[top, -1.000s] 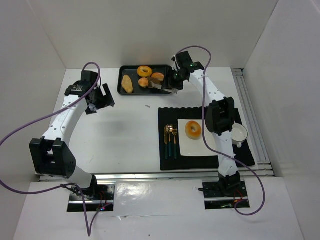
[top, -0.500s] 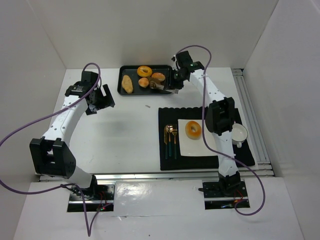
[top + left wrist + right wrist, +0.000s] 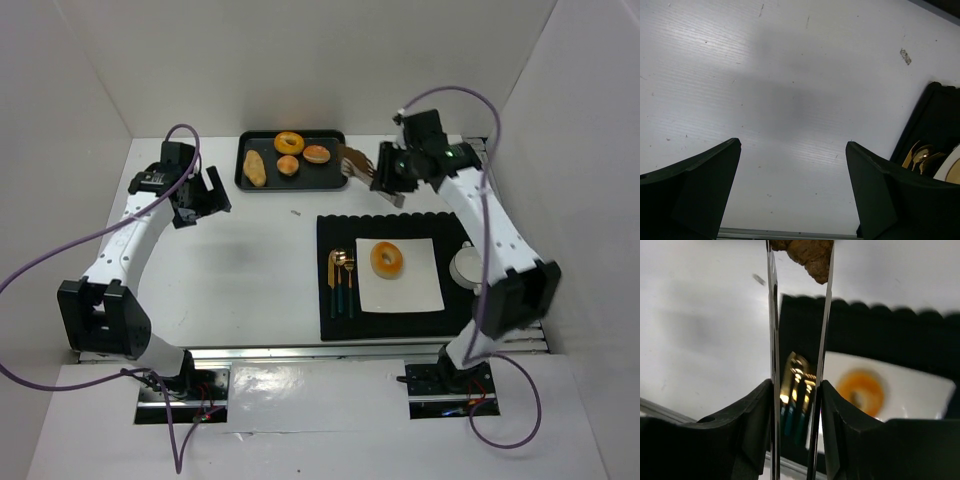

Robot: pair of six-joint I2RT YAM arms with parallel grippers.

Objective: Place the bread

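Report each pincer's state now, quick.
Left pincer: open, holding nothing.
Right pincer: closed on the thin silver metal tongs, which pinch a brown bread piece.

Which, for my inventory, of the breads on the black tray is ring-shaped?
The orange ring doughnut, farthest back on the black tray; it alone has a hole.

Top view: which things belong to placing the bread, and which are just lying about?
Job: right gripper, tongs, bread piece pinched in them, white plate with doughnut, tray of other breads.
Lying about: cutlery, cup, black mat, left gripper with open jaws.
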